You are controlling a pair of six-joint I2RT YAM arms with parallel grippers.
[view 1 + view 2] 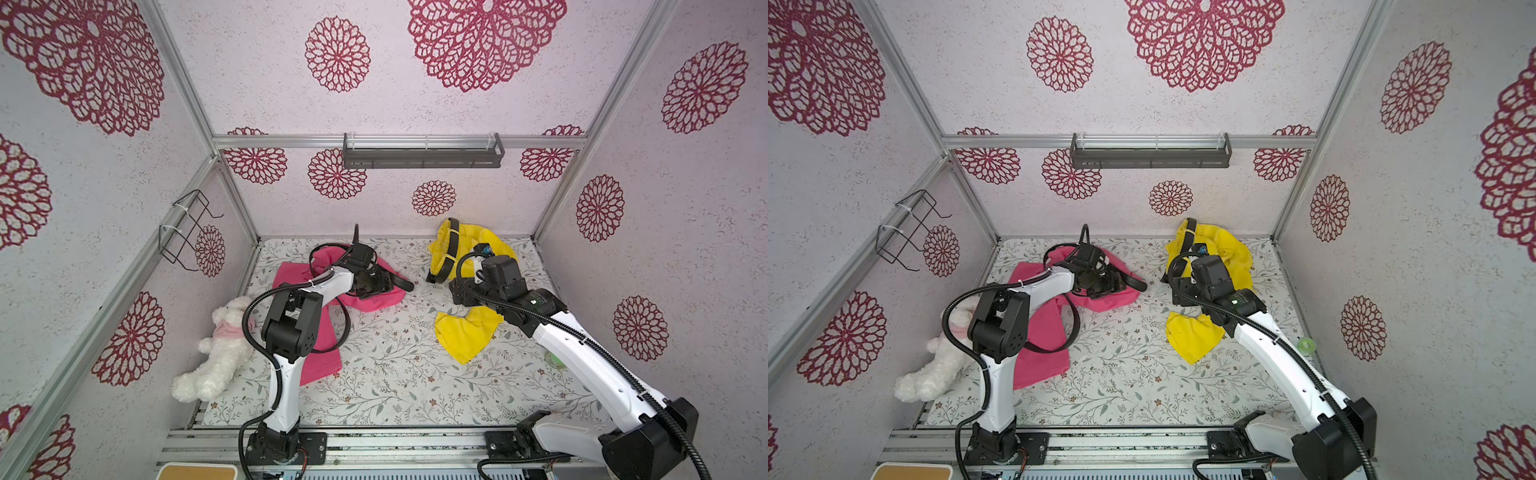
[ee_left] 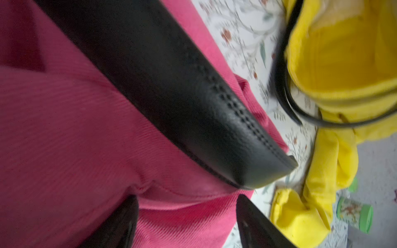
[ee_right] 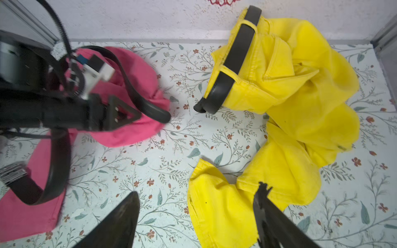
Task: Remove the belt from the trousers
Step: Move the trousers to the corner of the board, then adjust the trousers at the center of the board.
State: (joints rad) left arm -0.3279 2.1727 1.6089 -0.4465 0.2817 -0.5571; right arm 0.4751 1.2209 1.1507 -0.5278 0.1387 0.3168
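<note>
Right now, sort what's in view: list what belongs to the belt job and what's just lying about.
Job: pink trousers, black belt on them, yellow trousers, second belt in their loops.
Lying about: plush rabbit, green-lidded jar, wall shelf.

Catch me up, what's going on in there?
The left end effector sits open over the pink trousers, right by their black belt, which lies looped across them. The right end effector hangs open above the mat beside the yellow trousers, where a second belt is threaded through the loops.
</note>
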